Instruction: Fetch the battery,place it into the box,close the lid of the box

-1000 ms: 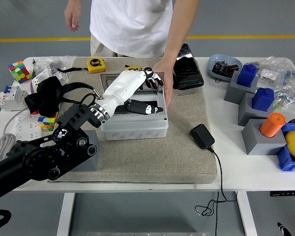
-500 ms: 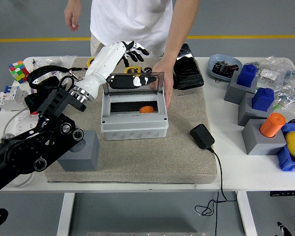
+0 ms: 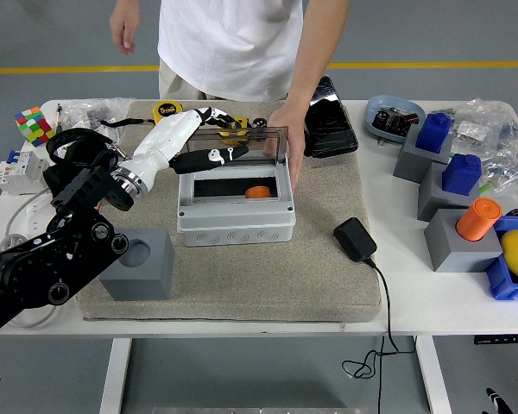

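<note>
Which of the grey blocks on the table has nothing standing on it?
The grey block at the mat's near left corner, beside the robot's left arm. Its round socket is empty; those on the right carry blue blocks or an orange cylinder.

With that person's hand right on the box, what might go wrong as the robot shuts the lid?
Three risks show here. The person's hand rests against the right end of the grey box, beside the raised clear lid, so it might get pinched. The left hand sits at the lid's left end, so a push there may slip off or shove the box. The orange battery lies against the opening's front edge; if it stands proud, the lid might not shut flush.
</note>
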`<state>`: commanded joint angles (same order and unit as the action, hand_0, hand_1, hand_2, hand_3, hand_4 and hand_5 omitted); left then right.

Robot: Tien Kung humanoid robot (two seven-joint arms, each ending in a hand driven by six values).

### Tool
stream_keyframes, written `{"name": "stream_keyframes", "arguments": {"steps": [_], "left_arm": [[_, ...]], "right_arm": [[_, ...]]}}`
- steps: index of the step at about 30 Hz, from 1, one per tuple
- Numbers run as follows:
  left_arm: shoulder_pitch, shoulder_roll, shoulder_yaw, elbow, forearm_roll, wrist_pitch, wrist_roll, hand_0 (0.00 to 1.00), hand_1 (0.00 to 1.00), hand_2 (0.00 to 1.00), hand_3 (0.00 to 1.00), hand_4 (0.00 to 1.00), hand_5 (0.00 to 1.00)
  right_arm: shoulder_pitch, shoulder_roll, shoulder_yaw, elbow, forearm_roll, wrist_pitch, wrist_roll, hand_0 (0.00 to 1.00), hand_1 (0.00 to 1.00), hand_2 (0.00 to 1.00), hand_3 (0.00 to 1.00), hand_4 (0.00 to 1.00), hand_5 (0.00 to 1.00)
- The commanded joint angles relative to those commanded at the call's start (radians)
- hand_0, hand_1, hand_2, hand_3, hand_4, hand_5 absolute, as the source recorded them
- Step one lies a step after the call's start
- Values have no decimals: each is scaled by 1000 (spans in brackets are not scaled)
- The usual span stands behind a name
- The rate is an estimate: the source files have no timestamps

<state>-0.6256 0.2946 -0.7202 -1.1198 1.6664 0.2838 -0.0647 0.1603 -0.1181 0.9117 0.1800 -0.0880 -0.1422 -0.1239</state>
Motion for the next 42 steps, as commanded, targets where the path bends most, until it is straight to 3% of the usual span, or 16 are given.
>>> {"name": "stream_keyframes", "arguments": {"steps": [9, 16, 21, 34, 42], "left_arm": [[132, 83, -14, -144, -2, -7, 29, 710, 767, 717, 745, 998, 976], [208, 120, -32, -231, -7, -13, 40, 704, 763, 714, 741, 998, 974], [231, 129, -36, -251, -11, -14, 42, 704, 763, 714, 741, 998, 974], [240, 131, -23, -265, -21, -21, 44, 688, 756, 709, 739, 998, 973], [271, 136, -135, -322, -30, -10, 7, 683, 751, 709, 738, 998, 971]], "right_arm": [[-3, -6, 20, 0, -13, 7, -7, 638, 646, 644, 564, 966, 537], [-4, -8, 15, 0, -13, 11, -5, 639, 646, 643, 564, 965, 536], [-4, -9, 12, 0, -11, 10, -4, 639, 646, 643, 564, 965, 536], [-10, -8, 14, 0, -14, 8, -4, 639, 646, 643, 562, 965, 537], [-12, -10, 17, 0, -17, 6, -6, 639, 646, 643, 563, 964, 536]]}}
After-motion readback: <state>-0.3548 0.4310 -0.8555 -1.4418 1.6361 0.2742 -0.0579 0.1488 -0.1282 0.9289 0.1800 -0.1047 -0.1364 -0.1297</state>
